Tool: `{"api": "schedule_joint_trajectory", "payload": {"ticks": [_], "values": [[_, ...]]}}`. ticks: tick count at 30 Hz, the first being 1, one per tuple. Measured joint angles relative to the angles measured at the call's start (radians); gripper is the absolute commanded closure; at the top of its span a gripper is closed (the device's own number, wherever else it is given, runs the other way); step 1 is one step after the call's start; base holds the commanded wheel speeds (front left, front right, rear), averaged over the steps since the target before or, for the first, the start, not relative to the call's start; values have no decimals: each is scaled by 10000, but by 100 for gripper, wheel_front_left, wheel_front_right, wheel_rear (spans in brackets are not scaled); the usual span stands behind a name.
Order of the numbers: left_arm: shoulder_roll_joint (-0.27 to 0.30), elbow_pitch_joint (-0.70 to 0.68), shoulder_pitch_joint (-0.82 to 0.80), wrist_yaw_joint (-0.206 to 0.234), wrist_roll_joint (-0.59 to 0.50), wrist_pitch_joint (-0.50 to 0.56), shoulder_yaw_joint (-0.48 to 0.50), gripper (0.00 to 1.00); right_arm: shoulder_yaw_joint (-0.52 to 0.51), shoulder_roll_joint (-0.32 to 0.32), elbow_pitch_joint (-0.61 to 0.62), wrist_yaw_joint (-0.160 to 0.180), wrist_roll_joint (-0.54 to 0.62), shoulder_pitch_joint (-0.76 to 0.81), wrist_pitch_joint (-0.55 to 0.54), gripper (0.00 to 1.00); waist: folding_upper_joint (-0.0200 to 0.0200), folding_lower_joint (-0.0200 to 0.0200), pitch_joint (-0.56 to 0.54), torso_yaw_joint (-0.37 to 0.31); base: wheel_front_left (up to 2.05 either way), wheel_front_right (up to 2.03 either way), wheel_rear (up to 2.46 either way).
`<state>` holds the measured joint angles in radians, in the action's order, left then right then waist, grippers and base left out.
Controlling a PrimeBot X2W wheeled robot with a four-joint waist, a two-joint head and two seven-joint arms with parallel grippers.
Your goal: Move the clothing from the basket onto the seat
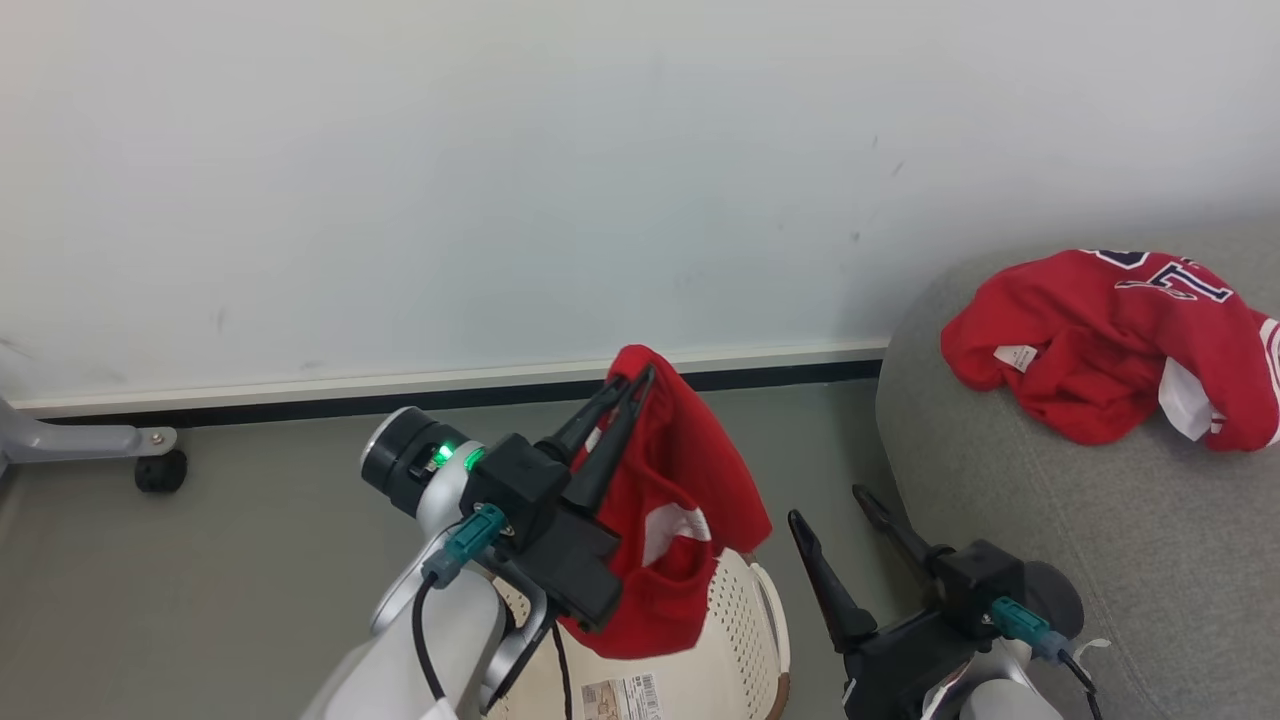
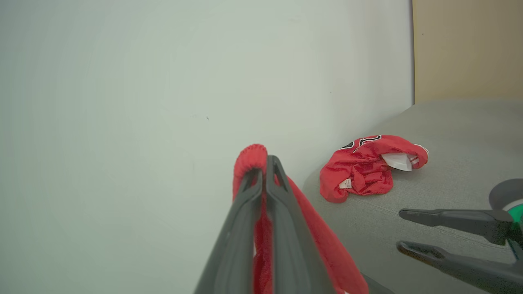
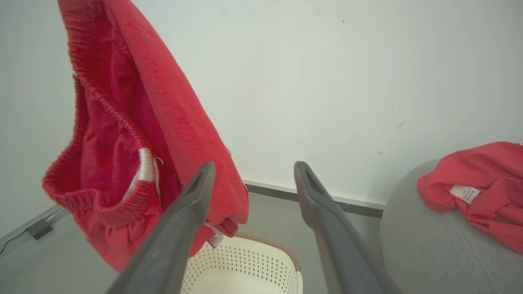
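Seat had the jersey lying on it; the basket sat on the floor beside it and looked empty. Carry step was in hand: the shorts hung above the basket, pinched between the left gripper's pressed-together fingers, while the right gripper was spread and moving. Next move, I'd judge: close the right gripper on the shorts, then release the left.

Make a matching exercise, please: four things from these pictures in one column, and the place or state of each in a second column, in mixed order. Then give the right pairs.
Column A
1. red shorts
2. red jersey
3. basket
4. right gripper

Column B
a. lies crumpled on the grey seat
b. open, holds nothing
c. hang from the shut left gripper
d. stands on the floor, below the hanging garment

Pairs: 1-c, 2-a, 3-d, 4-b
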<state>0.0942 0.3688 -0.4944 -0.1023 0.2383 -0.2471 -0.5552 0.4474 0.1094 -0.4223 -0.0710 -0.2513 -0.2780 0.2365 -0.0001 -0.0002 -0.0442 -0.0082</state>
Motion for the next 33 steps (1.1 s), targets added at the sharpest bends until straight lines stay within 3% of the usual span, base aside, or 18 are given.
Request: {"api": "schedule_joint_trajectory", "payload": {"ticks": [10, 21, 22, 24, 26, 33], "values": [[-138, -794, 225, -50, 0, 447, -614, 100, 1045, -121, -704, -345, 268, -248, -309, 0, 1, 2, -369, 393, 0, 0, 0], [-121, -1912, 605, -111, 61, 926, -894, 100, 1375, -217, -1595, -393, 495, -927, -420, 0, 1, 2, -492, 625, 0, 0, 0], [-111, -1960, 631, -111, 77, 984, -895, 100, 1386, -226, -1680, -407, 495, -1000, -420, 6, 1, 2, -488, 629, 0, 0, 0], [-73, -2033, 708, -111, 104, 1064, -894, 100, 1394, -240, -1785, -433, 495, -1088, -416, 64, 2, 2, -479, 633, 0, 0, 0], [-44, -2073, 743, -111, 163, 1151, -890, 100, 1432, -255, -1933, -435, 495, -1190, -416, 100, 2, 2, -467, 629, 0, 0, 0], [136, -2140, 1090, -21, 414, 1327, -612, 100, 1532, -276, -2086, -441, 489, -1280, -332, 100, 2, 2, -434, 482, 0, 0, 0]]}}
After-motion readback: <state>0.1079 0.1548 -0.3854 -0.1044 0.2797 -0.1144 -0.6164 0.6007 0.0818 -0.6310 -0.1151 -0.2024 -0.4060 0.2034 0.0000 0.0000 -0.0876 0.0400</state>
